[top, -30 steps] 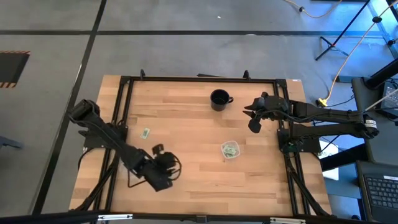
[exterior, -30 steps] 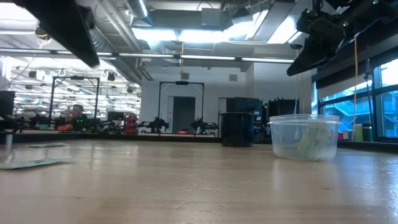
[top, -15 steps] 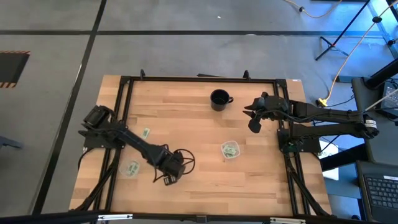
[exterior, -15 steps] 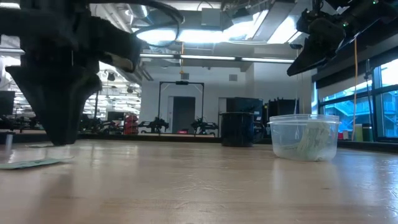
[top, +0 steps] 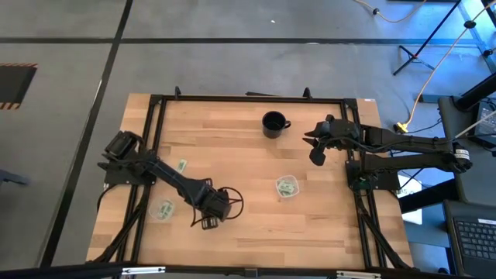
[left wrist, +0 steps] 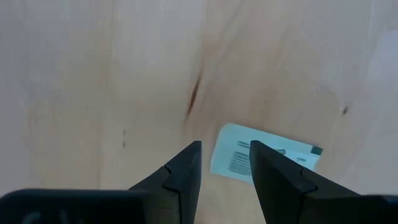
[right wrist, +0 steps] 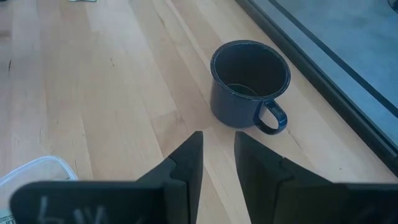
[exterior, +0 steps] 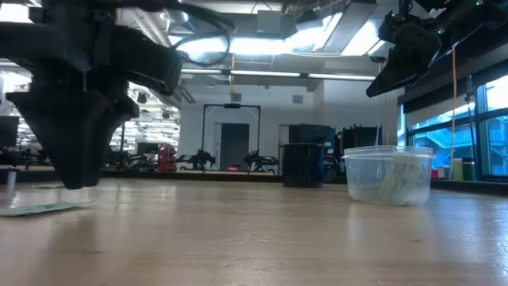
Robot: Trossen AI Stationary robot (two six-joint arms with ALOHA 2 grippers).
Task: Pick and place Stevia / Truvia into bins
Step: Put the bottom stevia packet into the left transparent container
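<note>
— While the left gripper (top: pixel 203 222) is being held low over the table (top: pixel 248 232), how are its fingers (left wrist: pixel 184 171) being kept?

— They are being kept parted by a narrow gap, with nothing clasped between them. A pale green and white sachet (left wrist: pixel 264 157) is being shown flat on the wood just past the fingertips, partly hidden behind one finger.

— Where are the other task items being seen?

— A second sachet (top: pixel 181 165) is lying near the left side of the table, and one clear bin (top: pixel 163 210) with a sachet in it is sitting just left of the left gripper. The other bin (top: pixel 287 187), also holding sachets, is standing toward the right of the table.

— And the right gripper (top: pixel 313 145)?

— It is being held above the table's right edge, fingers (right wrist: pixel 187 163) slightly apart and empty, near a dark mug (top: pixel 273 123).
</note>
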